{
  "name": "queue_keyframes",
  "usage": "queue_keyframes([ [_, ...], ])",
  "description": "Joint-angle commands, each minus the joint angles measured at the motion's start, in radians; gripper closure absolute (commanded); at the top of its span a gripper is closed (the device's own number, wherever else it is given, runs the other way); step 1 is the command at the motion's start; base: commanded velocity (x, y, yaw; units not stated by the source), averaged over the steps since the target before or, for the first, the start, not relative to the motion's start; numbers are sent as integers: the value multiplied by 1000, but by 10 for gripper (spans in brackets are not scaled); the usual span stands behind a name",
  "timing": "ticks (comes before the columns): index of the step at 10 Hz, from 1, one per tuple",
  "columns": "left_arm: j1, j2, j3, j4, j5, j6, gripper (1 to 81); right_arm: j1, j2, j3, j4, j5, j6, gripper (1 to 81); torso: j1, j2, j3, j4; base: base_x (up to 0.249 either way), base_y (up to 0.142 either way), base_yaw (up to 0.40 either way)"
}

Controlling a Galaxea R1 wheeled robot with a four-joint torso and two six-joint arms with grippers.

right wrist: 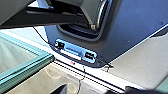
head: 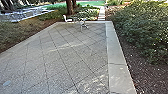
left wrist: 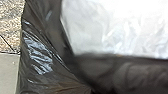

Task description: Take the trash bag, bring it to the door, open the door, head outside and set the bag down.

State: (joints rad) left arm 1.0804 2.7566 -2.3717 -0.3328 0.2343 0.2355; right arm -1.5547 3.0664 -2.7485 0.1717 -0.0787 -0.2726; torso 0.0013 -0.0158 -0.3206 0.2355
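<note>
The black trash bag (left wrist: 38, 57) is close to the left wrist camera, its glossy, creased plastic spreading over much of that view, with a dark fold running along the edge of a bright white, crinkled area (left wrist: 112, 30). Beside the bag, a strip of speckled ground (left wrist: 9, 22) meets a smooth grey surface (left wrist: 9, 72). I cannot tell whether the left hand is wide, narrow or holding the bag, and I cannot tell the state of the right hand either. The right wrist view shows a pane with a green-tinted frame (right wrist: 27, 68) near the robot's base, next to a pale strip (right wrist: 100, 78) with dark lines along it. In the head view, a patio (head: 67, 55) of paving slabs laid on the diagonal stretches ahead, patched with sunlight and bordered on its right by a smooth, pale edging (head: 115, 55). A white chair (head: 66, 19) stands near the far edge of the paving. Beyond are brown tree trunks (head: 69, 7) and a green lawn (head: 90, 3); leafy bushes (head: 145, 30) grow to the right, over dark soil (head: 140, 67).
</note>
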Motion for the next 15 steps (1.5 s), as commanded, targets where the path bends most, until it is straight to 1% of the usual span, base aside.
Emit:
queue_keyframes([
  [1, -174, -73, -11, -64, 169, 4, 811, -2, 21, 21, 2, -87, -2, 10, 0, 0, 0, 0, 0, 0, 0],
  [3, -257, -93, -11, -97, 215, 5, 811, -5, 19, 21, 2, -78, -2, 10, 0, 0, 0, 0, 0, 0, 0],
  [5, -335, -118, -12, -130, 229, 4, 811, -5, 19, 23, 2, -78, -2, 10, 0, 0, -1, 0, 0, 0, 0],
  [6, -371, -126, -12, -140, 250, 4, 811, -5, 19, 23, 0, -78, -2, 10, 0, 0, -1, 0, 0, 0, 0],
  [7, -411, -138, -12, -153, 301, 4, 811, -5, 19, 21, -1, -78, -2, 10, 1, 0, -1, 0, 0, 0, 0],
  [8, -441, -141, -12, -166, 310, 4, 811, -8, 18, 21, -3, -78, -2, 10, 1, 1, -95, 0, 0, 0, 0],
  [9, -466, -141, -12, -172, 321, 4, 811, -8, 16, 23, -1, -78, -2, 10, 0, 1, -104, 0, 0, 0, 0],
  [10, -483, -139, -17, -176, 330, 2, 811, -6, 16, 23, -3, -78, -2, 10, 0, 1, -126, 0, 0, 0, 0],
  [11, -495, -139, -26, -178, 332, 2, 811, -8, 14, 18, -1, -78, -2, 10, 1, 1, -159, 0, 0, 0, 0],
  [12, -501, -136, -53, -178, 332, 4, 811, -15, 2, 17, 0, -78, -2, 10, 1, 1, -158, 0, 0, 0, 0],
  [13, -503, -133, -72, -175, 333, 2, 811, -26, -12, 17, 5, -78, -2, 10, 1, 1, -130, 0, 0, 0, 0],
  [15, -503, -118, -120, -167, 333, 4, 811, -46, -52, 15, 6, -78, 0, 10, 1, 2, -151, 0, 0, 0, 0],
])
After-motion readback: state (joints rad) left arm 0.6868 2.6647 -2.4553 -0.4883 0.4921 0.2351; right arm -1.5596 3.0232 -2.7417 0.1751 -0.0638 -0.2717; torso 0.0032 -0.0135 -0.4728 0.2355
